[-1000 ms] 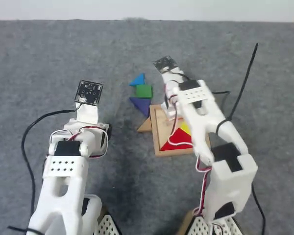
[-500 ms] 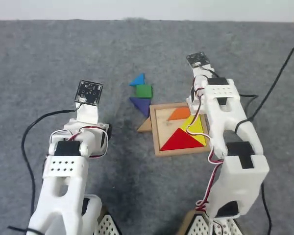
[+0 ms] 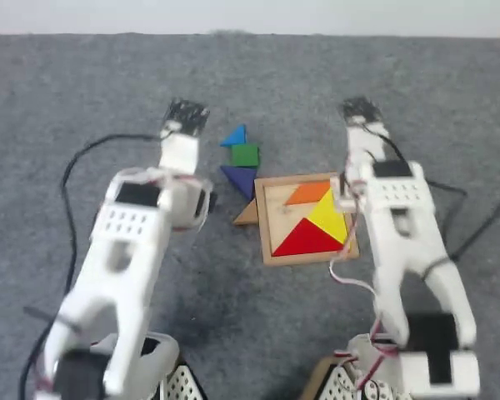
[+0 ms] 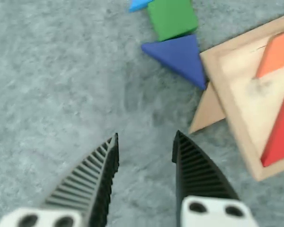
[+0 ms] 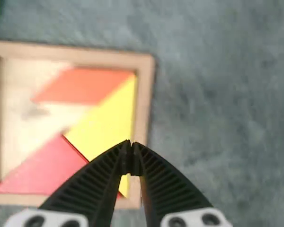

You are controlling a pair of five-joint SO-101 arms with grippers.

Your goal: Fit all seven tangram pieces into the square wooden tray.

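- The yellow triangle (image 3: pixel 330 215) now lies flat in the square wooden tray (image 3: pixel 263 218), beside the red triangle (image 3: pixel 303 241) and the orange piece (image 3: pixel 307 193). That puts three pieces in the tray.
- The right gripper (image 5: pixel 131 144) has drawn back from the tray's middle. It hangs just above the yellow triangle, close to the rim, with its jaws pressed together and nothing between them, so that placement looks finished.
- The left gripper (image 4: pixel 144 142), parked well away a second ago, has swung in towards the tray. Its fingers are partly open and empty above the grey carpet (image 4: pixel 61 85).
- Four loose pieces lie ahead of it. The tan triangle (image 4: pixel 206 111) is nearest, against the tray's outer wall. Beyond it come the dark blue triangle (image 4: pixel 180 56), the green square (image 4: pixel 173 18) and the light blue triangle (image 4: pixel 141 4).
- The work seems to be passing to the left arm, and the tan triangle looks the likeliest next pick.
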